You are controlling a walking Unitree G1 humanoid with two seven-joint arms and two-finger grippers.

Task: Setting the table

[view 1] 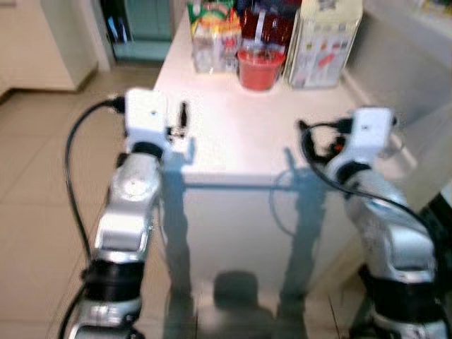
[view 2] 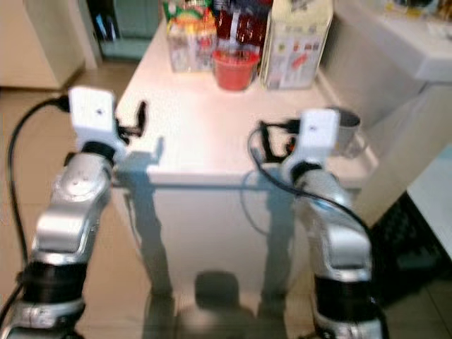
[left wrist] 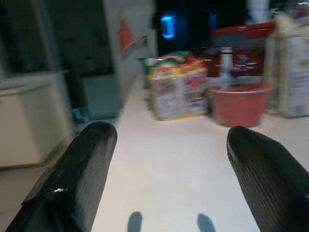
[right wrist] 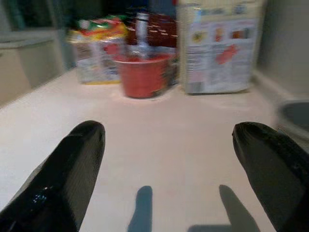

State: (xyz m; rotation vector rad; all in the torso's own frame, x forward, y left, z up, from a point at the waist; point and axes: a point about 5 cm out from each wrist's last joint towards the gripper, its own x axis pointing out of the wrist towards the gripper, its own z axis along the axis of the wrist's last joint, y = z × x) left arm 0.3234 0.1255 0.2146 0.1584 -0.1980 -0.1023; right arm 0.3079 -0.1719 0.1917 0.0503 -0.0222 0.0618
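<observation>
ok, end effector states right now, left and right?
Left end effector: open, empty, over the near end of the white table.
Right end effector: open, empty, over the same table.

Tiled floor (view 1: 35, 176) (beige) — dark doorway (view 1: 138, 25) beyond.

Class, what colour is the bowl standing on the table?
Red; the bowl shows best in the right wrist view.

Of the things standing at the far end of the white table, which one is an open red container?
The red bowl, standing in front of the others. The snack bags and the tall white carton beside it are closed packages.
</observation>
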